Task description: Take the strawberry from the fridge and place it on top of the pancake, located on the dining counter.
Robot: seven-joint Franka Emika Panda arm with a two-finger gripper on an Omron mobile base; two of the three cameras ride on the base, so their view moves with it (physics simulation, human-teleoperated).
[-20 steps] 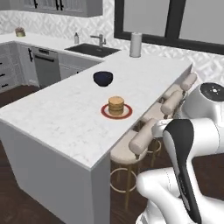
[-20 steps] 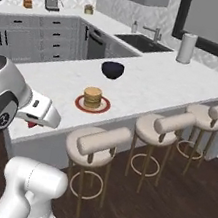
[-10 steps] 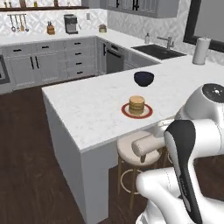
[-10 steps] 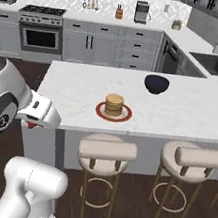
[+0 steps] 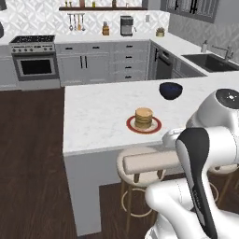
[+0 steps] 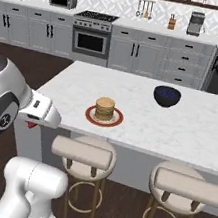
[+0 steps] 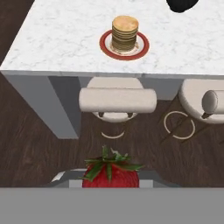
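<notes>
A small stack of tan pancakes (image 5: 144, 117) (image 6: 104, 108) (image 7: 124, 33) sits on a red-rimmed white plate (image 6: 90, 114) near the front edge of the white marble dining counter (image 5: 98, 116) (image 6: 133, 95) (image 7: 57, 35). My gripper (image 6: 32, 123) hangs in front of the counter, higher than its top and left of the plate, shut on a red strawberry (image 7: 110, 173) with green leaves. In the right base view just a red sliver of the fruit peeks out under the hand. The fridge is out of view.
A dark blue bowl (image 5: 170, 90) (image 6: 166, 96) stands on the counter behind the plate. Beige round stools (image 6: 84, 152) (image 6: 189, 186) (image 7: 117, 99) line the counter's near side, one directly below the pancakes. Wall cabinets and a stove (image 6: 91, 37) run along the back.
The base has swung around, so the whole scene has shifted: the counter's long side now faces me with the pancakes closer and more central. The arm keeps its pose.
</notes>
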